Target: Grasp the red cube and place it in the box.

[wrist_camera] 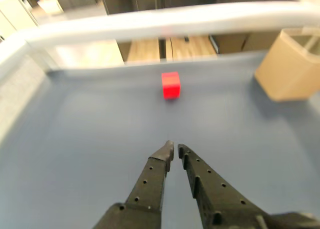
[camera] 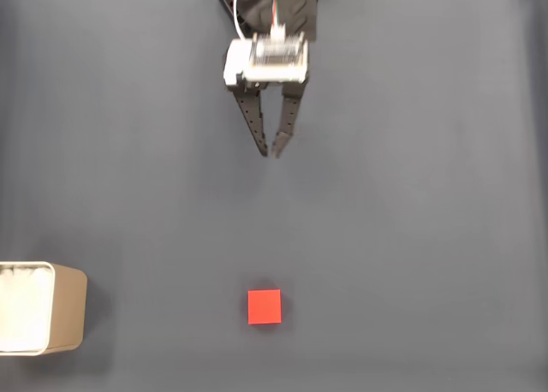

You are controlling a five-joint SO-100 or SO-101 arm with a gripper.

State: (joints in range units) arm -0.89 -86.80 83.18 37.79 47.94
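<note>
1. Fixed view, from above: the gripper [camera: 271, 149] hangs near the top edge, fingers pointing down the picture, tips nearly together with only a sliver of gap between them. It holds nothing.

2. Same view: the cube [camera: 265, 307] sits on the grey table [camera: 411, 221] near the bottom, almost straight below the fingertips but well apart from them. The box [camera: 64, 311] stands at the bottom left corner, well to the left of the cube and partly cut off by the picture's edge; its white inside is visible.

3. Wrist view: the gripper [wrist_camera: 174, 149] reaches in from the bottom, tips almost touching and empty. The cube [wrist_camera: 170, 84] lies ahead, far from the tips and nearly in line with them. The box [wrist_camera: 292, 64] is at the far right here, the opposite side from the fixed view.

4. Step in hand, as I judge it: the approach. The cube is not grasped and the box holds no cube that I can see.

5. The next move likely calls for spreading the jaws wider than the cube, reaching forward and down until the fingers straddle it, then closing. Little sideways correction seems needed.

6. What each view adds: the fixed view gives the true layout and the open run between tips and cube. The wrist view shows the table's raised pale rim [wrist_camera: 165, 19] and blurred room beyond, plus the box's tan side wall.
</note>
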